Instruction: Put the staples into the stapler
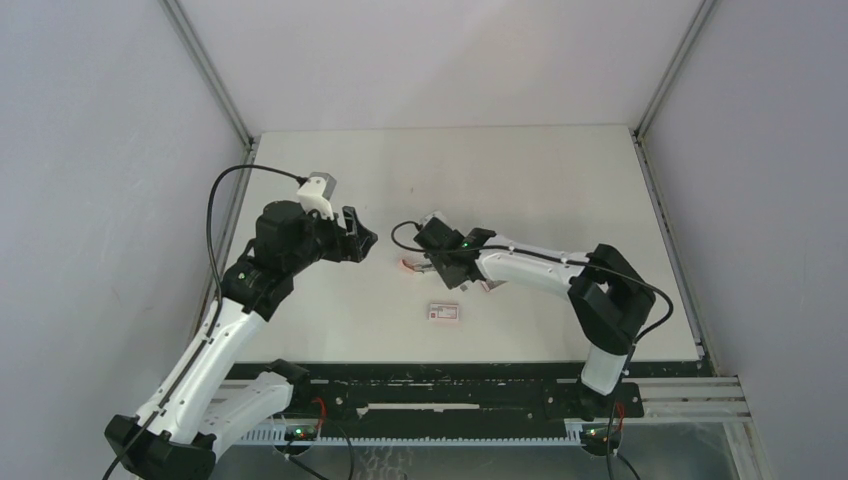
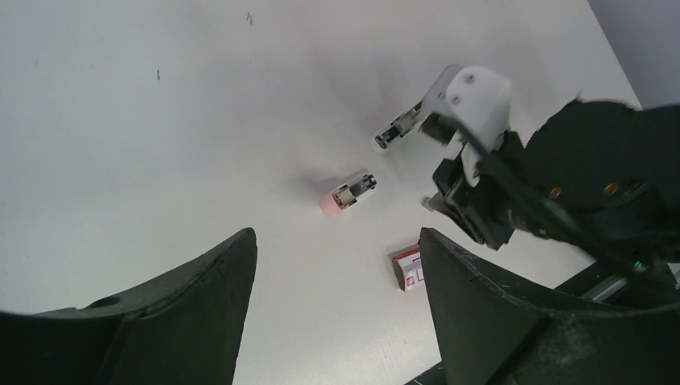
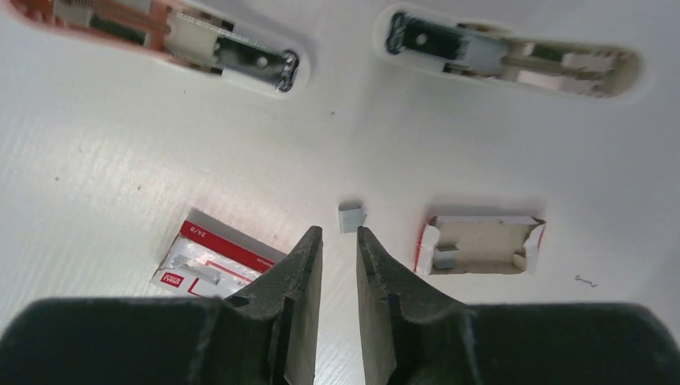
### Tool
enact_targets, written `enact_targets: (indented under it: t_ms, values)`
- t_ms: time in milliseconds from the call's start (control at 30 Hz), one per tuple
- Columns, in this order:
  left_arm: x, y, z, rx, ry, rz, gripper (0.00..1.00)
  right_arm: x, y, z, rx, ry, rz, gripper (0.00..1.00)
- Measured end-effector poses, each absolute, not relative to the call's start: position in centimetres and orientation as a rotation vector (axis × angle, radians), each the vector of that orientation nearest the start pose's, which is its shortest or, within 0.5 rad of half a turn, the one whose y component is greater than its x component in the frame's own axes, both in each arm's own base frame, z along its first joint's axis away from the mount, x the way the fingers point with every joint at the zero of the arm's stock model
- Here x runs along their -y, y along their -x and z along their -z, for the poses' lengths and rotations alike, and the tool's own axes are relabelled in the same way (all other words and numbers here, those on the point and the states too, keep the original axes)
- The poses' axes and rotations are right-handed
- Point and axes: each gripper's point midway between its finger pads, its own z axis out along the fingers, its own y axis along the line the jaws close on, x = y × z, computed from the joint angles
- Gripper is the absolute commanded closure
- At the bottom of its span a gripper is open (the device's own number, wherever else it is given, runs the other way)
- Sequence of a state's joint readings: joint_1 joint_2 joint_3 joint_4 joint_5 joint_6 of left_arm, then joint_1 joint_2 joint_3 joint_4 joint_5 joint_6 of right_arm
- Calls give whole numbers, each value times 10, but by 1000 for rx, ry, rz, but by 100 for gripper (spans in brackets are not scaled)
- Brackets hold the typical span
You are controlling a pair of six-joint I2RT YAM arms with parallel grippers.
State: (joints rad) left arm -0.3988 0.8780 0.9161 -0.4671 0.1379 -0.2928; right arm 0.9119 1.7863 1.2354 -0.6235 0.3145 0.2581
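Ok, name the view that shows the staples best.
Right wrist: the staples lie bare on the table, just ahead of the right gripper. In top external and left wrist I cannot make them out.

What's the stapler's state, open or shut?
Open. Two separate staplers lie on the table, with the inner channels facing up.

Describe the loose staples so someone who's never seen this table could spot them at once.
On the white table, below the two long staplers in the right wrist view, sit two small boxes. Between them, just ahead of the right gripper's jaws, lie the staples: a tiny plain grey block on bare table, unlike the red-labelled box and the torn-open box.
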Motion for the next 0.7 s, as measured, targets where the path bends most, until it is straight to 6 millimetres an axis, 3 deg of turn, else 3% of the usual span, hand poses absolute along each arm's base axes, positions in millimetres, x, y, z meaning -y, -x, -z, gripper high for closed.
enact_targets:
  t_ms: [133,300,700]
  values:
    - [150,-263,-248,-2031,-199,578,22,-261,-274,-63,-2542,692,-22,71]
    - [150,-263,-248,-2031,-199,578,22,-248,-273,-48,-2608,659,-41,66]
    - [150,-263,-248,-2031,-199,578,22,-256,-267,-29,-2654,693,-83,64]
